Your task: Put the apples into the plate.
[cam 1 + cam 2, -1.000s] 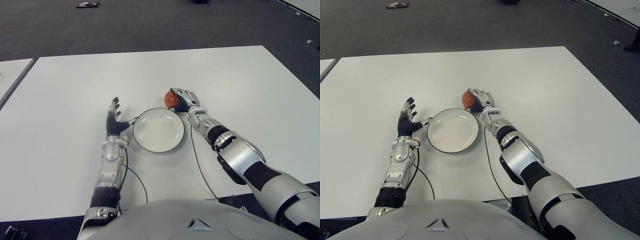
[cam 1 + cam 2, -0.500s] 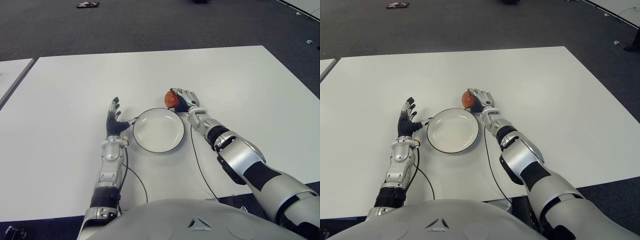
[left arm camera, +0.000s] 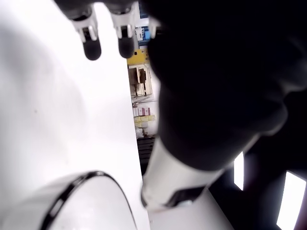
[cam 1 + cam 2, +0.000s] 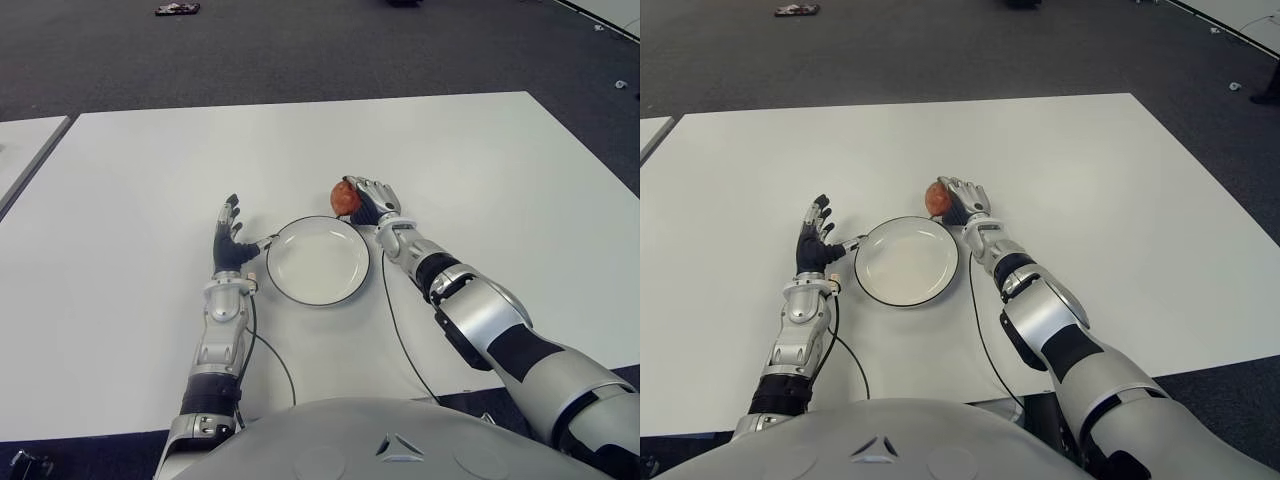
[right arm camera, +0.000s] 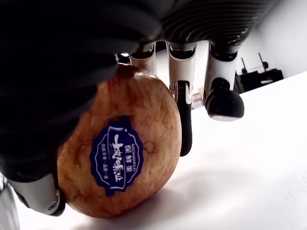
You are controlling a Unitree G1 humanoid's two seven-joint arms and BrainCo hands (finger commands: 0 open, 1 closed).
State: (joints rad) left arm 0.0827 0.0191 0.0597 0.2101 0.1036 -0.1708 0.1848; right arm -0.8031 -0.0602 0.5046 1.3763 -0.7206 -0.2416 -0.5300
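A red-brown apple [image 4: 344, 196] with a blue sticker [image 5: 116, 163] sits just beyond the far right rim of the white plate [image 4: 318, 262], low over the white table [image 4: 150, 170]. My right hand [image 4: 368, 200] is shut on it, thumb on one side and fingers [image 5: 184, 120] curled over the other. I cannot tell whether the apple touches the table. The plate, dark-rimmed, holds nothing. On the plate's left my left hand [image 4: 229, 240] shows open, fingers spread and pointing away, thumb close to the plate's rim [image 3: 72, 188].
The table's far edge meets dark carpet [image 4: 300, 50], where a small dark object [image 4: 175, 9] lies. Another white table's corner [image 4: 25, 140] shows at the far left. A thin black cable [image 4: 395, 330] runs along my right forearm.
My right hand with the apple has not moved. The left hand and the plate have stayed put.
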